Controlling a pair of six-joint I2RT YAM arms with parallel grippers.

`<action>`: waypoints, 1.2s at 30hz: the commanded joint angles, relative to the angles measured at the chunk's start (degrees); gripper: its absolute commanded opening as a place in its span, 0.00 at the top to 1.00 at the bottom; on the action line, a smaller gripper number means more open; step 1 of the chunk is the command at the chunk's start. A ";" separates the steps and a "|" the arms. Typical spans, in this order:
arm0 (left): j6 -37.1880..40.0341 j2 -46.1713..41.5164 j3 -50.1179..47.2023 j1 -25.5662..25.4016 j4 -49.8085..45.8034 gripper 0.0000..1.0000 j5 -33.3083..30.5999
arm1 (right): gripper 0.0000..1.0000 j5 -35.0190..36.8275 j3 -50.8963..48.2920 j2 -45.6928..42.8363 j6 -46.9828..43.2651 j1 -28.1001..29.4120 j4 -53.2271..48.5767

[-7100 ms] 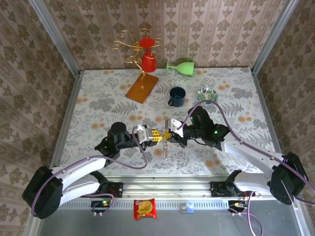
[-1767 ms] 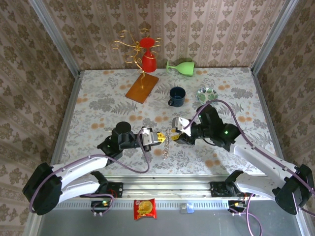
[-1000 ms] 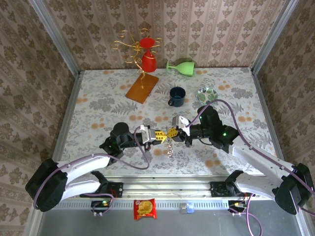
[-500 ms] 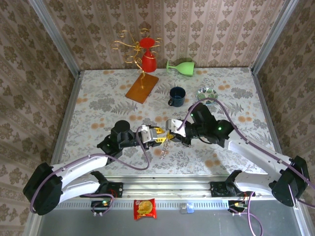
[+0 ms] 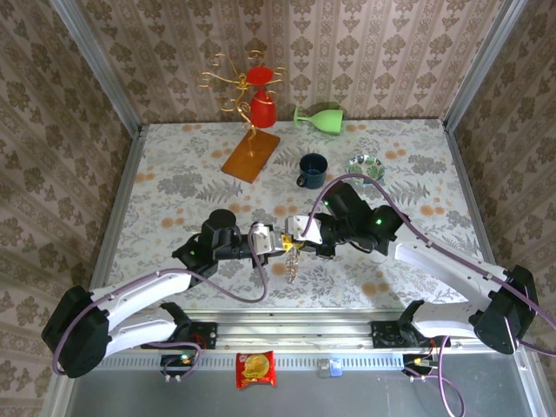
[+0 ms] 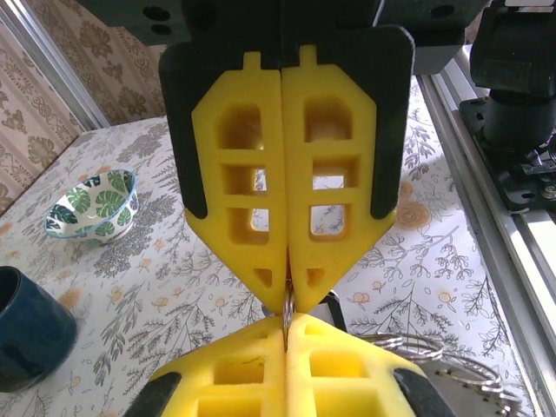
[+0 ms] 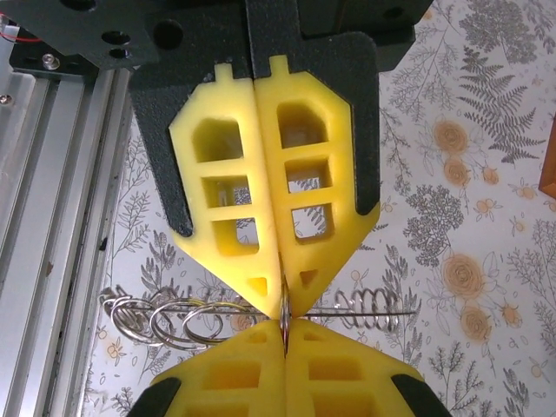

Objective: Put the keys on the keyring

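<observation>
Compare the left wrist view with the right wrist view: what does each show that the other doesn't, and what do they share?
Left wrist view adds a leaf-patterned bowl, a dark blue mug and the right arm's black base. Right wrist view adds a small wire coil and an orange-brown board's corner. Shared: the left hand and right hand, both shut, yellow fingers meeting tip to tip on a thin silvery wire ring, with a bunch of silvery rings beside the aluminium rail on the floral table.
</observation>
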 commanded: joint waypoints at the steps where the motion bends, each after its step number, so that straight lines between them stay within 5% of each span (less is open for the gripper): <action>1: 0.26 -0.32 0.70 -0.42 3.63 1.00 0.68 | 0.89 -0.60 -0.52 -1.28 2.29 0.17 2.92; 5: -1.89 -0.99 -1.84 -0.43 8.47 1.00 0.77 | 0.74 -5.92 -5.98 -5.45 7.10 -3.71 10.20; 11: -8.42 0.17 -6.19 0.42 20.71 1.00 2.62 | 0.72 -12.26 -13.10 -8.77 11.37 -6.69 19.05; 18: -10.32 0.90 -6.73 0.82 23.14 1.00 4.36 | 0.71 -14.02 -13.96 -7.76 12.65 -6.75 21.31; 31: -11.86 1.34 -7.17 1.15 25.51 1.00 3.60 | 1.00 -15.77 -12.37 -6.67 12.12 -6.70 20.34; 36: -7.23 -0.53 -4.78 0.82 15.94 0.84 -1.05 | 1.00 -14.35 -8.98 -6.41 8.26 -6.29 13.85</action>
